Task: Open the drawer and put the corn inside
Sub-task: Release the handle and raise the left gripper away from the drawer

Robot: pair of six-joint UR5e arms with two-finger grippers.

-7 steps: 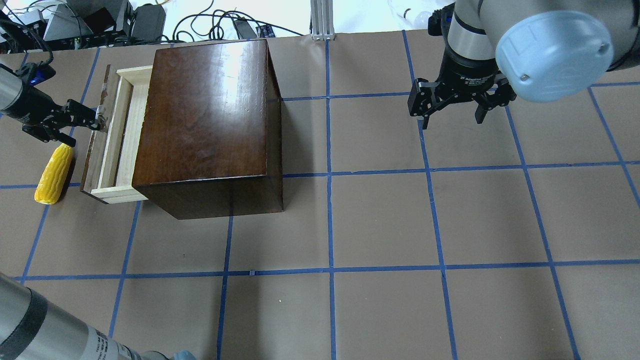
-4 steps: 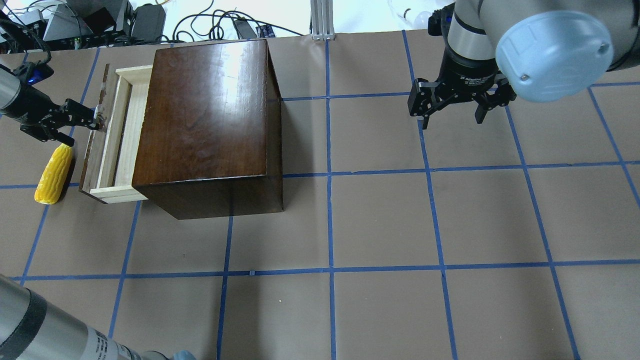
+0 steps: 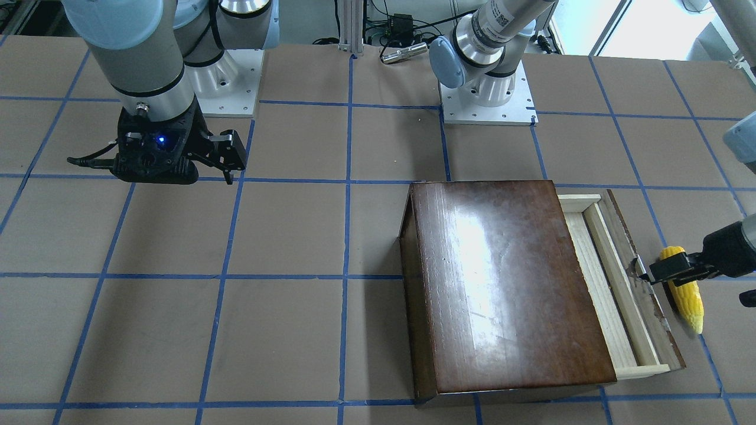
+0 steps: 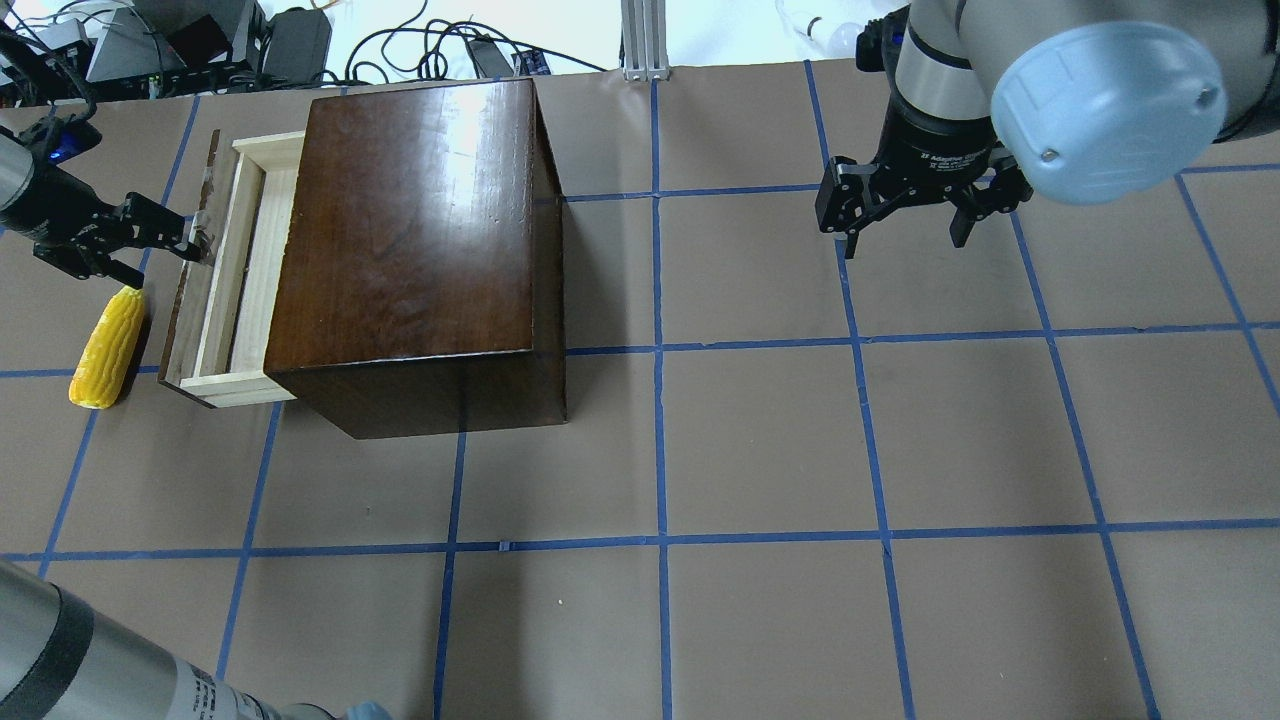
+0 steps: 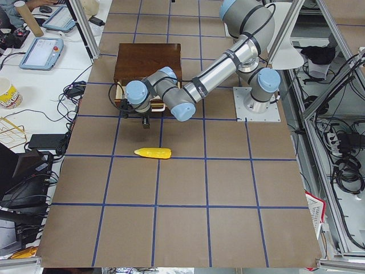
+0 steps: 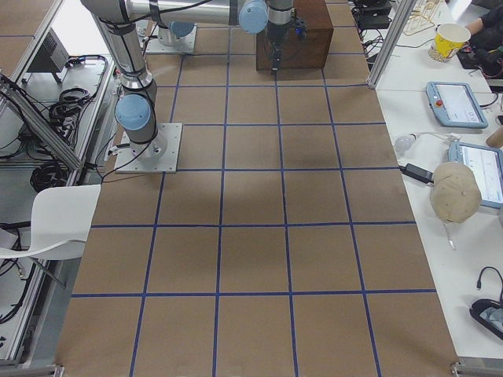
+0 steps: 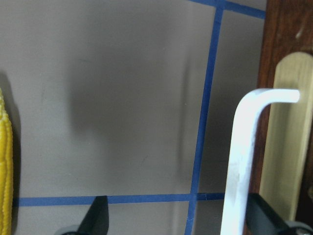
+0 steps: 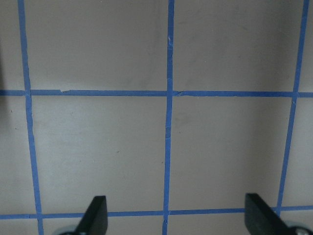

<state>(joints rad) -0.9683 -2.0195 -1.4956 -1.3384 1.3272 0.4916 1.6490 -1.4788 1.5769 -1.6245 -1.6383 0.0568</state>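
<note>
The dark-brown box point(image 4: 410, 220) stands at the back left, and it also shows in the front view point(image 3: 502, 283). Its pale wooden drawer point(image 4: 245, 270) is pulled partly out to the left. My left gripper point(image 4: 165, 258) is open beside the drawer's front, level with its white metal handle point(image 7: 239, 161). The handle sits just inside one finger, with nothing clamped. The yellow corn point(image 4: 107, 348) lies on the table next to the drawer front, below that gripper, and shows in the front view point(image 3: 688, 295). My right gripper point(image 4: 905, 245) is open and empty above the table, far right.
Blue tape lines grid the brown table top. Cables and electronics point(image 4: 150, 45) lie beyond the back edge, with an aluminium post point(image 4: 645, 40) at the back middle. The right wrist view shows only bare table point(image 8: 166, 137).
My left gripper has risen a little. The drawer, the corn and the right arm have hardly moved.
</note>
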